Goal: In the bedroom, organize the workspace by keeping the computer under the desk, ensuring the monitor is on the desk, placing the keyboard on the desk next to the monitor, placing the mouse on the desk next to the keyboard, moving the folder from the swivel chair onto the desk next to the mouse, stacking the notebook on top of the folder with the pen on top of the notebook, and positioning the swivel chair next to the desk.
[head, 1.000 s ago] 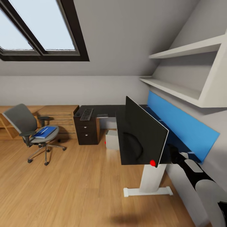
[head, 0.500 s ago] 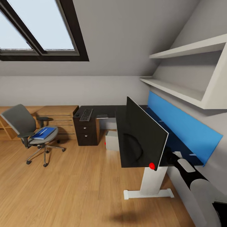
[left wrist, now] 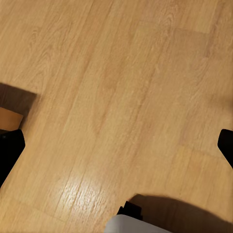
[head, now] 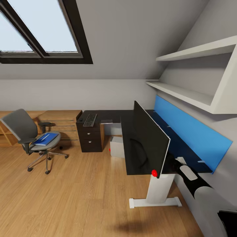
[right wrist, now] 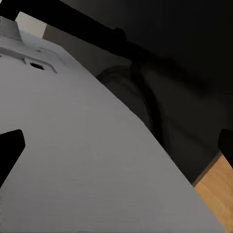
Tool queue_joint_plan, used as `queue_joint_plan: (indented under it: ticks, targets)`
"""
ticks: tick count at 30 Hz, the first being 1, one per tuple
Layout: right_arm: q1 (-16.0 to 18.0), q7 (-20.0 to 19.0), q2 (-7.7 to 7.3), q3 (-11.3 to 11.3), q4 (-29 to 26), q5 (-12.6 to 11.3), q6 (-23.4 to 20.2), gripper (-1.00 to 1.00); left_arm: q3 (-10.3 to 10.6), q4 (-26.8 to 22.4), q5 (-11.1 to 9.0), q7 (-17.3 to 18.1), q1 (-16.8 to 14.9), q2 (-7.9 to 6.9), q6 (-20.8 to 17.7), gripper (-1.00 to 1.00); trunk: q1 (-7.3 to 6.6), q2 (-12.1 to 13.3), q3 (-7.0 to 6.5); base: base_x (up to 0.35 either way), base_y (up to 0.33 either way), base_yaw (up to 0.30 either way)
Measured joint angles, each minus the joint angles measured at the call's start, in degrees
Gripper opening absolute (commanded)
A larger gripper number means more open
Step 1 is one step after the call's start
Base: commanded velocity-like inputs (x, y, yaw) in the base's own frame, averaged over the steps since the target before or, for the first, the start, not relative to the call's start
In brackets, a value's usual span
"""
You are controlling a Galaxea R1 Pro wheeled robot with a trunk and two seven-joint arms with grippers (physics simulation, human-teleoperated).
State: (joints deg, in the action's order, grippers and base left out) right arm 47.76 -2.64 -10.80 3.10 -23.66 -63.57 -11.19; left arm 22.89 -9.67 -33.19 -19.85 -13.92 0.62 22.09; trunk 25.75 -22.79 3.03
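Note:
The black monitor (head: 146, 141) stands edge-on over the near end of the glossy black desk (head: 126, 126), which has white legs and a blue back panel. My right arm (head: 187, 172) reaches behind the screen. The right gripper (right wrist: 119, 145) is open, its fingertips spread wide against the monitor's pale grey back (right wrist: 73, 145). The keyboard (head: 90, 119) lies on the black drawer cabinet. The grey computer (head: 117, 146) sits on the floor under the desk. At far left the swivel chair (head: 23, 126) carries the blue folder (head: 44, 139). My left gripper (left wrist: 116, 145) hangs open over bare floor.
A black drawer cabinet (head: 89, 138) and a low light-wood bench (head: 62, 120) line the back wall. White shelves (head: 194, 95) jut out above the desk. Open wooden floor (head: 75, 191) lies between the chair and the desk.
The monitor's near lower corner with the red light has shifted left, and my right arm has moved left with it. The view shifted slightly at first.

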Motion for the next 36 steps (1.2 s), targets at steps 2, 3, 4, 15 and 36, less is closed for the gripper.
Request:
queue_joint_plan:
  ticks: [2, 3, 4, 15, 36]
  targets:
    - [0.0, 0.0, 0.33, -0.03, -0.04, 0.08, 0.05, 1.0, 0.0, 0.0, 0.0, 0.0, 0.0, 0.0, 0.0, 1.0, 0.0, 0.0, 0.0, 0.0, 0.0, 0.0]
    - [0.0, 0.0, 0.69, -0.16, -0.06, 0.14, 0.07, 1.0, 0.0, 0.0, 0.0, 0.0, 0.0, 0.0, 0.0, 1.0, 0.0, 0.0, 0.0, 0.0, 0.0, 0.0]
    - [0.0, -0.01, 0.93, -0.39, -0.06, 0.18, 0.07, 1.0, 0.0, 0.0, 0.0, 0.0, 0.0, 0.0, 0.0, 1.0, 0.0, 0.0, 0.0, 0.0, 0.0, 0.0]
    - [0.0, -0.32, 2.32, -2.93, -0.2, 0.21, 0.57, 1.0, 0.0, 0.0, 0.0, 0.0, 0.0, 0.0, 0.0, 1.0, 0.0, 0.0, 0.0, 0.0, 0.0, 0.0]
    - [0.01, -0.39, 4.8, -11.35, -2.92, 0.32, 3.47, 1.0, 0.0, -0.03, 0.0, -0.01, 0.02, -0.03, 0.02, 1.0, 0.0, 0.0, 0.0, 0.0, 0.0, 0.108]
